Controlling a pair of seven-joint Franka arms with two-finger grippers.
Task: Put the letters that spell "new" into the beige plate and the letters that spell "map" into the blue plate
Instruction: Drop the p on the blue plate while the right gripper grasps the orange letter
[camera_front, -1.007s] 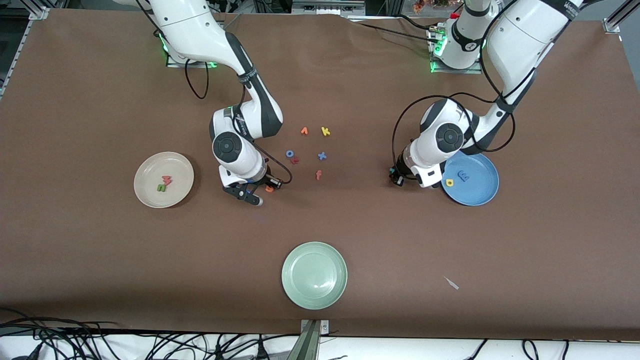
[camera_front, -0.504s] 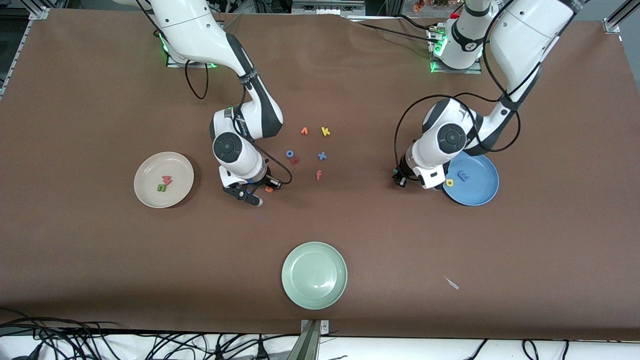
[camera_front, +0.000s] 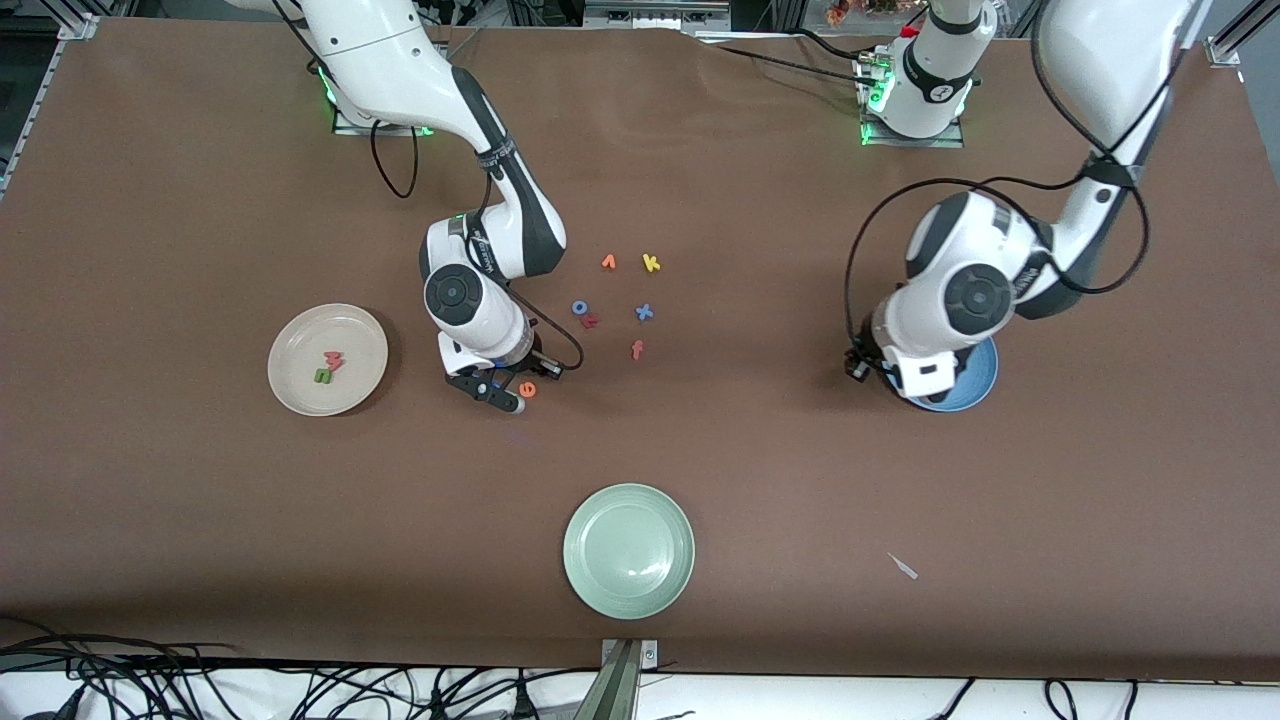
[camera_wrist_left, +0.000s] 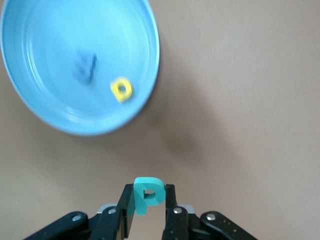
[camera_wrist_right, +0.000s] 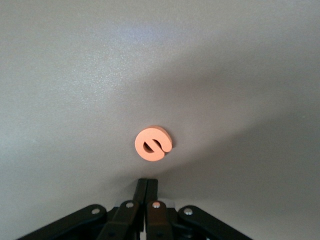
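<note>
orange e (camera_front: 527, 389) lay flat on the brown table (camera_front: 200, 520), loose, just beside the right gripper (camera_front: 507, 397); a second earlier it sat a little farther from the front camera, between that gripper's then-parted fingers; since then the fingers had come together and the e had slipped out, so the right gripper was closed on nothing, fingertips (camera_wrist_right: 146, 186) pressed together just short of the e (camera_wrist_right: 153, 143); right arm otherwise unmoved, wrist bent down over the table between the beige plate (camera_front: 290, 385) and the scattered spare letters; green n (camera_front: 322, 376) and salmon-red w (camera_front: 334, 360) lay in the beige plate.

left arm had swung toward its own end of the table since the earlier frame and now covered most of the blue plate (camera_front: 975, 390); left gripper (camera_wrist_left: 150, 200) clamped on the teal-green p (camera_wrist_left: 148, 194), held upright above bare table beside the blue plate's (camera_wrist_left: 150, 75) rim; yellow a (camera_wrist_left: 121, 89) and periwinkle-blue m (camera_wrist_left: 84, 67) lay inside that plate; pale green plate (camera_front: 628, 550) nearest the front camera, well apart from both grippers.
</note>
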